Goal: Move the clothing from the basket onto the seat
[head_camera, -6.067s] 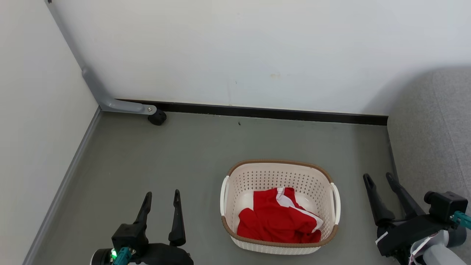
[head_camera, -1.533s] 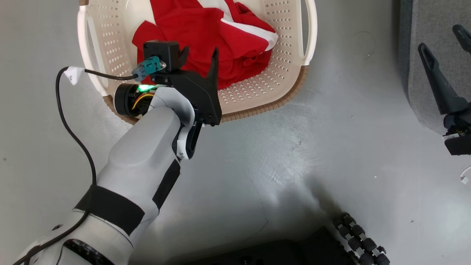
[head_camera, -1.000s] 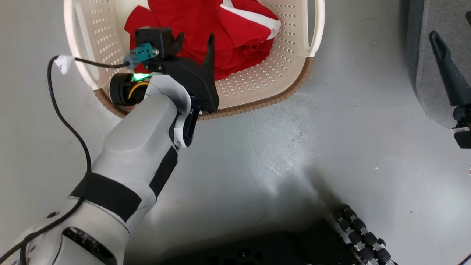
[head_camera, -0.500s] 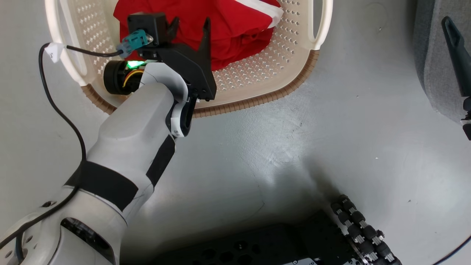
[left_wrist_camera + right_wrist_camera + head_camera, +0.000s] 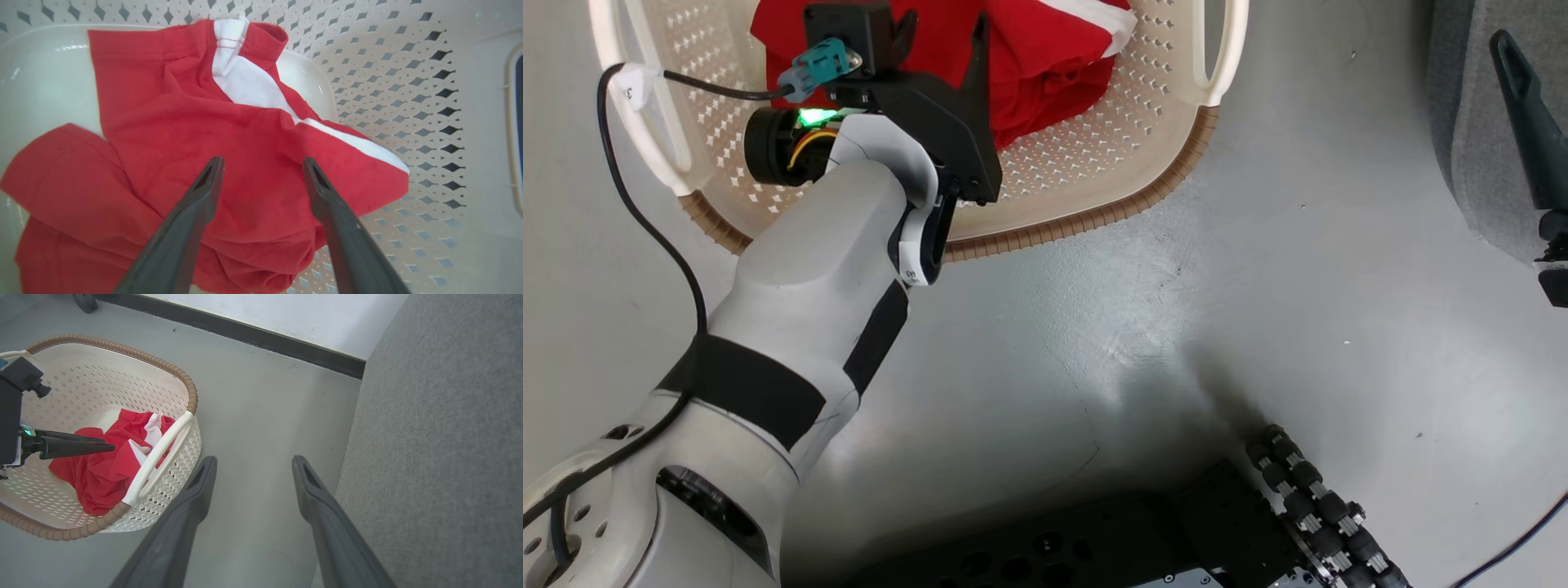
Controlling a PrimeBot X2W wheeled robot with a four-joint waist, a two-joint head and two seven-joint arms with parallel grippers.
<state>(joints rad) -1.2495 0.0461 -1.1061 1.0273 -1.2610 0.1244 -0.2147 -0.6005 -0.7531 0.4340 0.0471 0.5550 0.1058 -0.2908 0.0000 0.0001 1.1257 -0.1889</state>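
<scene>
Transfer not started: the red garment [image 5: 163, 122] lies crumpled inside the basket [image 5: 1094, 222]. The left gripper [image 5: 263, 160] is spread wide over it, holding nothing. The right gripper [image 5: 253, 458] is wide and empty beside the seat [image 5: 441, 437]. Grasp, lift and placement remain

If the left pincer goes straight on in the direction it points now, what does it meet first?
Most likely the red clothing lying in the basket: the open left pincer points right at its middle. How far off it is remains unclear.
</scene>
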